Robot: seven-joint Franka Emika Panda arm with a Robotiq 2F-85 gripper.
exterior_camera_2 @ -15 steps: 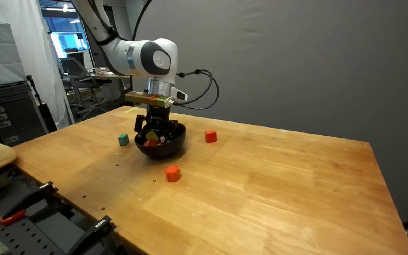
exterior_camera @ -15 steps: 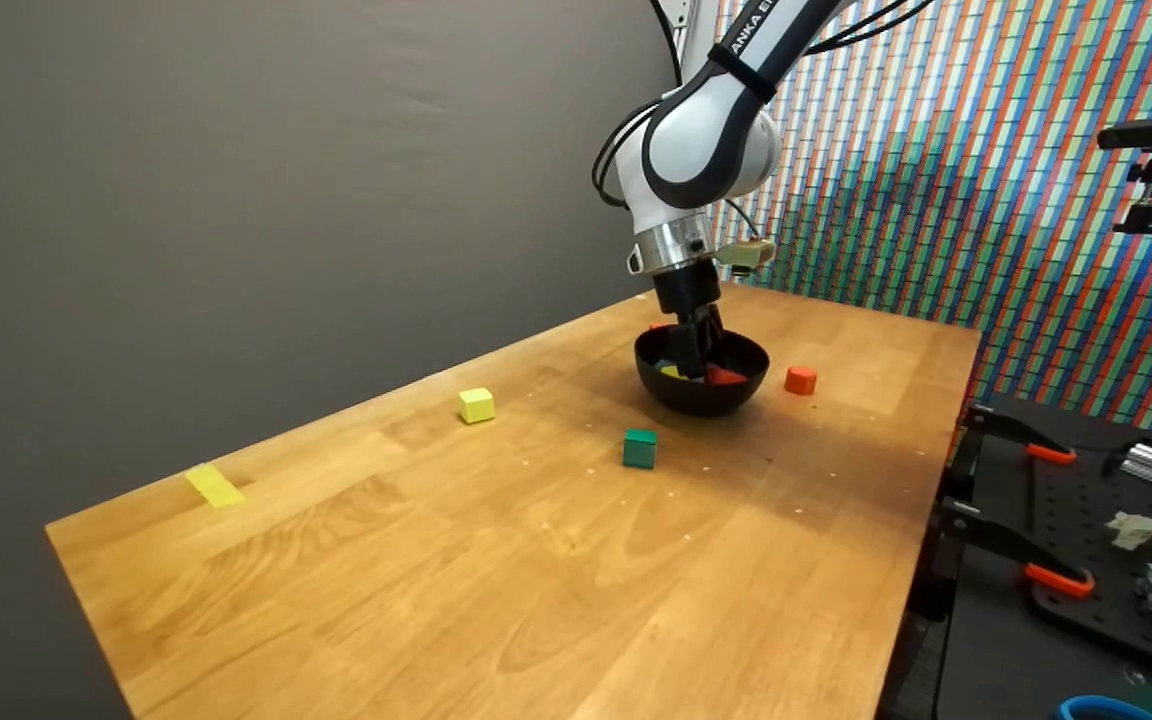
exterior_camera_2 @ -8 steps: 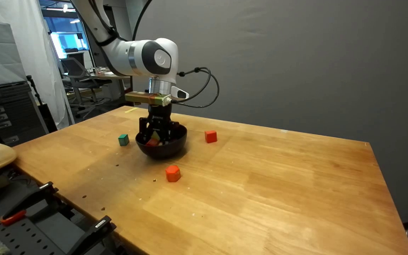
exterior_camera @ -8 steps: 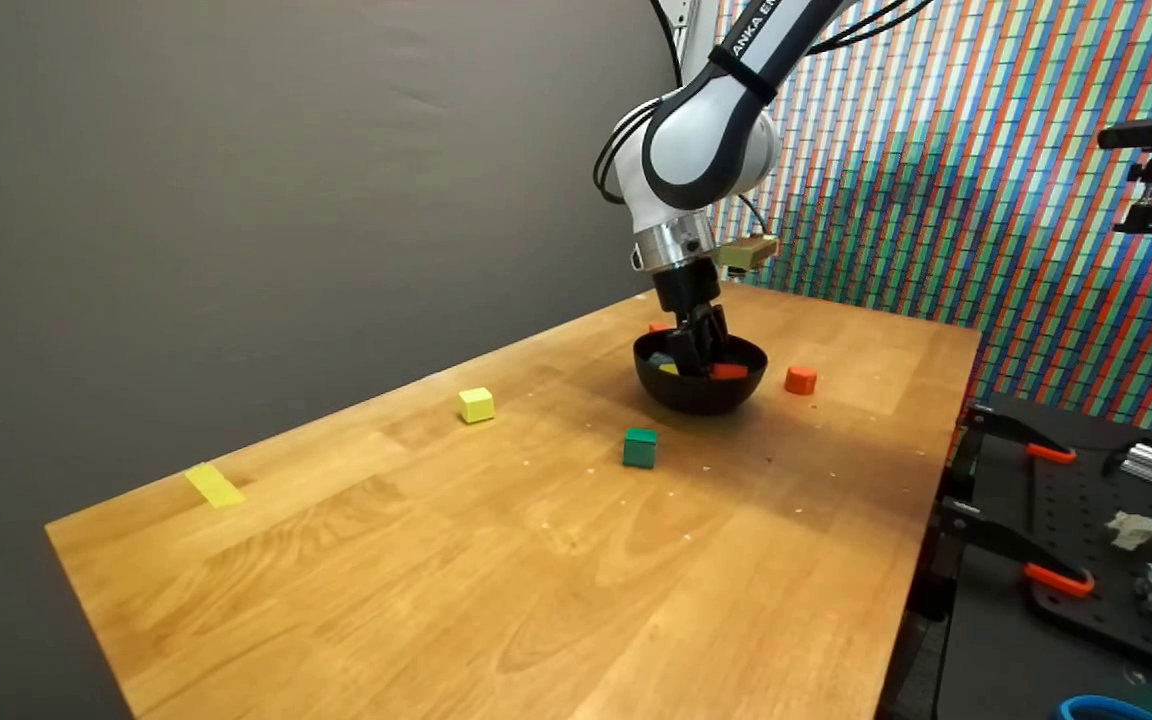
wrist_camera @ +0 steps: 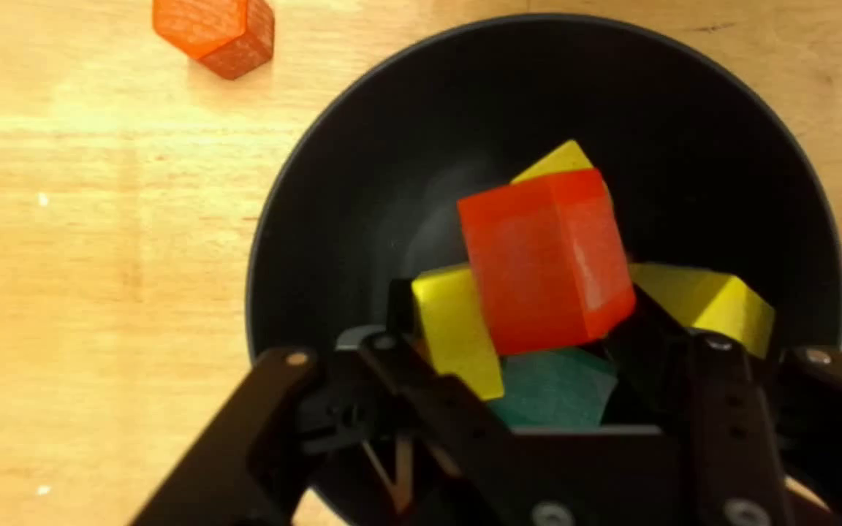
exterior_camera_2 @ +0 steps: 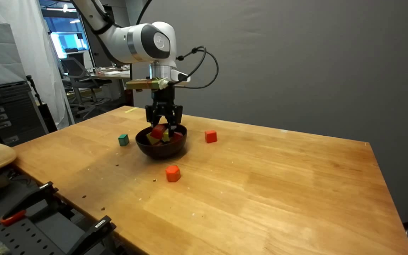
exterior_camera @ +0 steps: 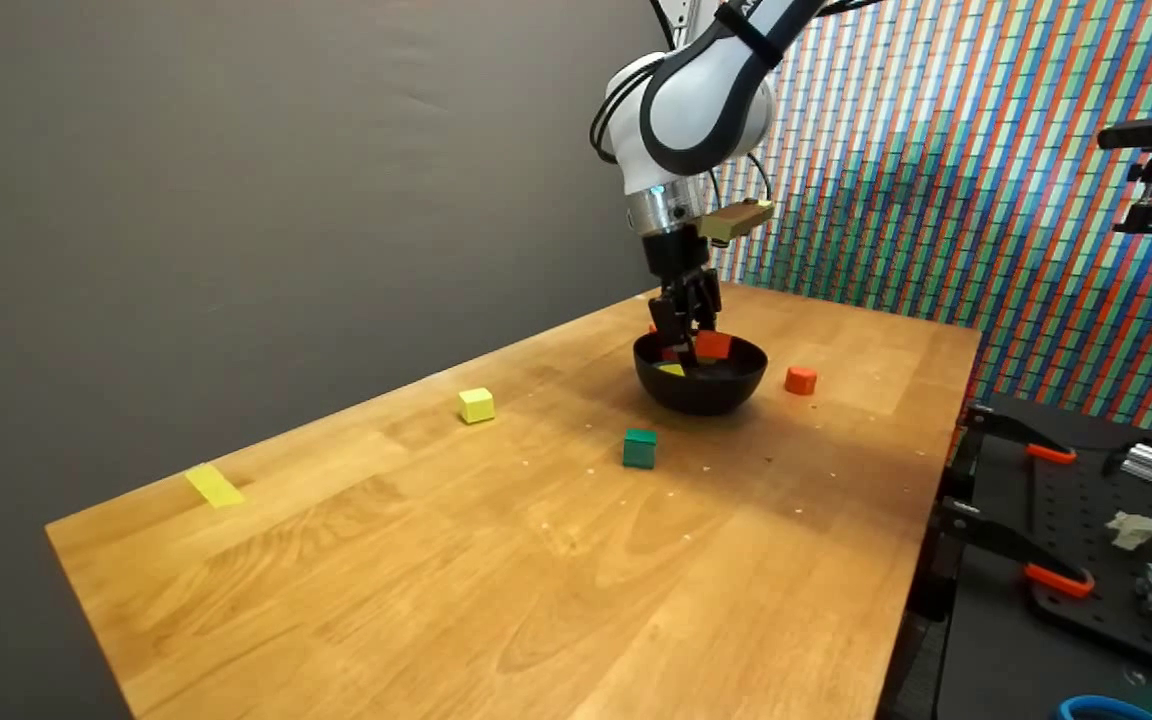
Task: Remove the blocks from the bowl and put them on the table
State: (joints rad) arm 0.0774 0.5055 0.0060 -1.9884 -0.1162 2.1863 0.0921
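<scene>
In both exterior views the black bowl point(exterior_camera_2: 161, 152) stands upright on the wooden table point(exterior_camera_2: 278, 198). My gripper point(exterior_camera_2: 163, 129) points down at its mouth. Its fingers are closed round a red block point(wrist_camera: 523, 263) and a yellow block point(wrist_camera: 457, 329) side by side: yellow against one finger, red towards the opposite one. The red block shows at rim height in an exterior view point(exterior_camera: 711, 345). Deeper in the bowl lie a green block point(wrist_camera: 560, 391), a yellow block point(wrist_camera: 699, 299) and another yellow corner point(wrist_camera: 560, 159) partly covered by the red block. The bowl's bottom is partly hidden.
Loose on the table around the bowl are an orange block point(exterior_camera_2: 173, 173), a red block point(exterior_camera_2: 210, 136), a green block point(exterior_camera: 640, 449) and a yellow block point(exterior_camera: 477, 405). A pale yellow strip point(exterior_camera: 215, 485) is near one table corner. Black clamps point(exterior_camera: 1016, 545) stand beside the table edge.
The gripper has closed and risen from deep in the bowl to about its rim. The red block has come up between the fingers. Blocks on the table have not moved.
</scene>
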